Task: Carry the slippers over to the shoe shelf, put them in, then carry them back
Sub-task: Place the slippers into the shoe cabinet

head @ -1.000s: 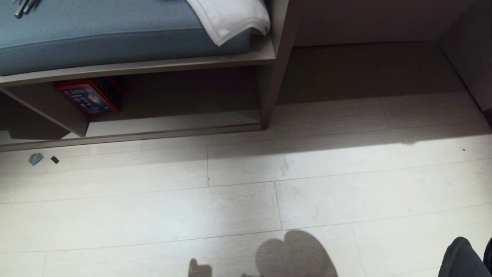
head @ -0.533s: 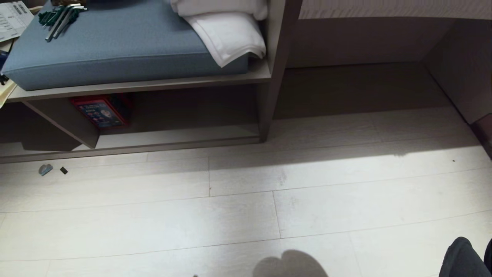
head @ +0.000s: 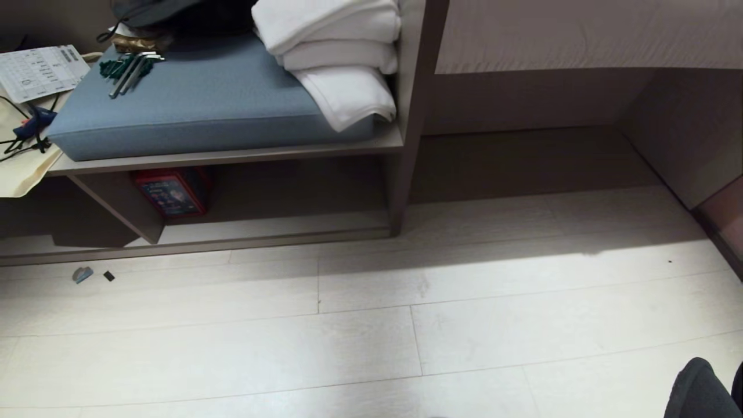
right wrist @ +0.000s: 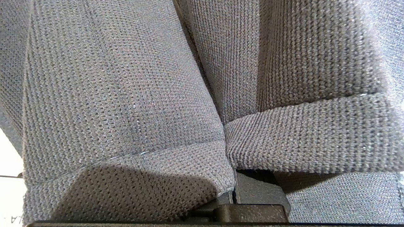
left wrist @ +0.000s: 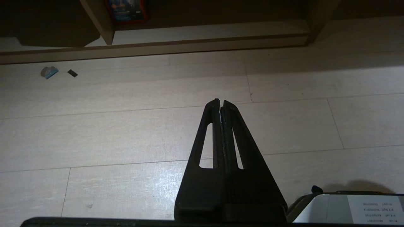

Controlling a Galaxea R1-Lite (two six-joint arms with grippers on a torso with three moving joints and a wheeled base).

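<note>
Slippers, pair, grey knit cloth: carried at the right gripper

Slippers [right wrist: 126, 94]: soft, light, floppy; thin soles judged to bend easily; knit upper rough enough not to slip. Both pressed side by side, filling the right wrist view. Best taken across the folded front bands, both layers pinched together, as appears done now.

Right gripper [right wrist: 235, 189]: jaws closed tight on the cloth, only their base visible beneath the slippers. Dark edge of the slippers [head: 699, 389] just inside the head view's lower right corner, above pale plank floor [head: 371, 325].

Left gripper [left wrist: 221, 104]: jaws shut, nothing held; pointed at bare floor, well above it, idle.

Shoe shelf [head: 278, 197]: ahead and left, beneath a blue cushion [head: 203, 98]; divider upright; a red box [head: 171, 191] inside. Slippers well apart from it, not yet put in.
</note>
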